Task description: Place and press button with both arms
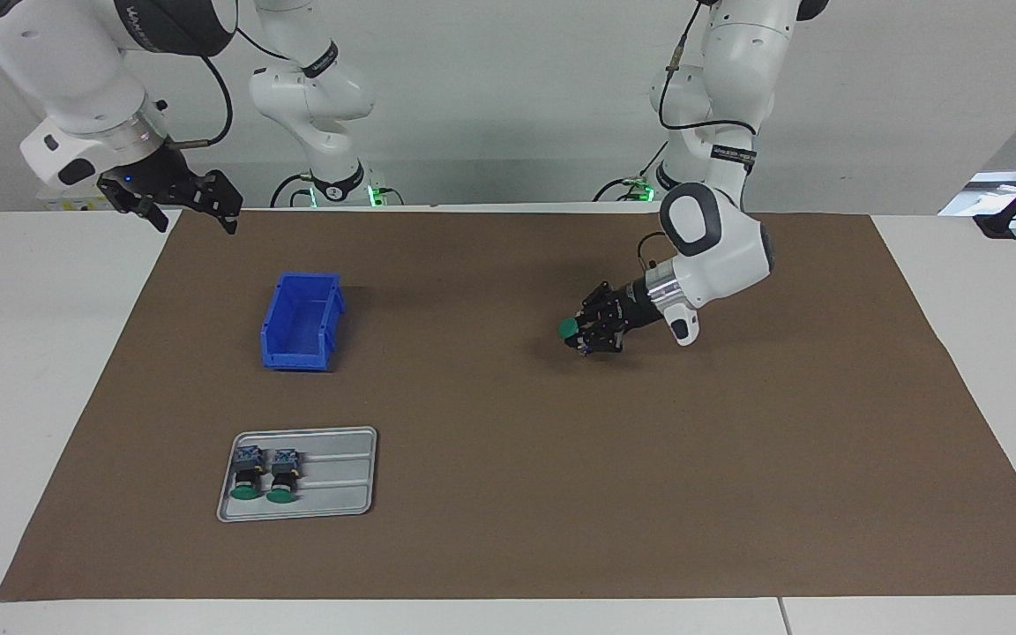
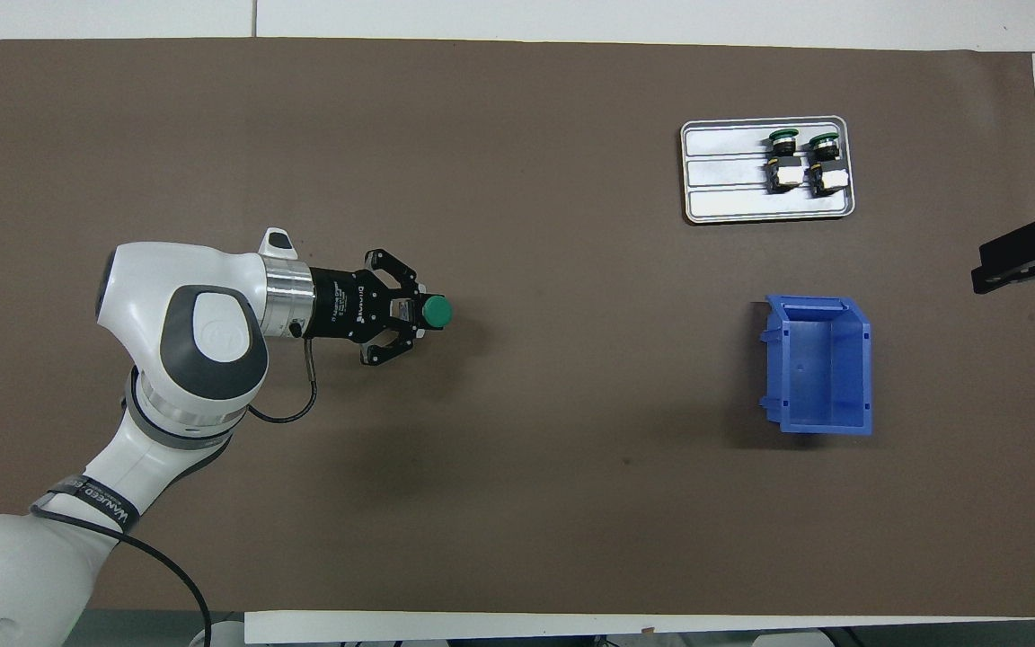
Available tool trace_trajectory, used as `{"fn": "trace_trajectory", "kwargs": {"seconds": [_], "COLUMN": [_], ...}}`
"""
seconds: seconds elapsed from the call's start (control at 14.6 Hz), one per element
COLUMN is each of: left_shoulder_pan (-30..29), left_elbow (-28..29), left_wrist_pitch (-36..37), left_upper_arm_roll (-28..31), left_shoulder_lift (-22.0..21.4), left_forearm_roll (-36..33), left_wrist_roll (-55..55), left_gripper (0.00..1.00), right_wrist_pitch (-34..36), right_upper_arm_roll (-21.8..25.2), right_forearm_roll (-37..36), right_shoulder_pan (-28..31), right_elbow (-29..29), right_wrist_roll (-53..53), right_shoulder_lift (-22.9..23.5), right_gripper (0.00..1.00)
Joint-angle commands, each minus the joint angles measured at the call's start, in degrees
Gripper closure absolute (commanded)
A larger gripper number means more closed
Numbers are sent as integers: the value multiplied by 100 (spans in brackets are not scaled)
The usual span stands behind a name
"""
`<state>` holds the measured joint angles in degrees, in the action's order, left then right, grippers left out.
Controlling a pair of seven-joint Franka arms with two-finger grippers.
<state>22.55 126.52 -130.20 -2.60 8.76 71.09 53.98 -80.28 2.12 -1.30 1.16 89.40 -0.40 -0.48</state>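
Observation:
My left gripper (image 1: 585,332) is shut on a button (image 1: 569,329) with a green cap. It holds the button sideways, low over the middle of the brown mat, with the cap pointing toward the right arm's end of the table. In the overhead view the left gripper (image 2: 417,315) and the button's cap (image 2: 437,312) show clearly. My right gripper (image 1: 193,214) is open and empty. It hangs in the air over the mat's edge at the right arm's end, and only its tip (image 2: 998,262) shows in the overhead view.
A blue bin (image 1: 301,322) (image 2: 818,364) stands open on the mat toward the right arm's end. Farther from the robots than the bin, a grey tray (image 1: 340,476) (image 2: 724,171) holds two more green-capped buttons (image 1: 261,474) (image 2: 800,160) lying side by side.

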Motion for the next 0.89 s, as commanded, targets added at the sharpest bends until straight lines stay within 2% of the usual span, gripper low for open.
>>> {"fn": "trace_trajectory", "kwargs": {"seconds": [0.0,0.21,0.41,0.62,0.82], "left_shoulder_pan": [-41,-57,-66,-250,-182], "left_elbow": [373,531,610,593,602], "left_wrist_pitch": [-93,-84,-6,415,321], "left_upper_arm_roll": [-21,-30,-30,-21,-21], "left_shoulder_lift": [-173,-190,-155,-164,-138], "left_forearm_roll": [650,1134,1293,1854,1978], "left_wrist_roll": [-703,-1126,-1135,-1223,-1522], "left_gripper": [82,82,82,82,80], "right_wrist_pitch": [-49,-49,-49,-49,-49], "right_upper_arm_roll": [25,25,25,25,25], "right_forearm_roll": [24,24,24,24,24], "right_shoulder_pan": [-11,-11,-11,-11,-11], "right_elbow": [174,174,174,174,174], "right_wrist_roll": [58,58,58,58,58], "right_shoulder_lift": [-145,-145,-145,-145,-145], "right_gripper": [1,1,1,1,1]}}
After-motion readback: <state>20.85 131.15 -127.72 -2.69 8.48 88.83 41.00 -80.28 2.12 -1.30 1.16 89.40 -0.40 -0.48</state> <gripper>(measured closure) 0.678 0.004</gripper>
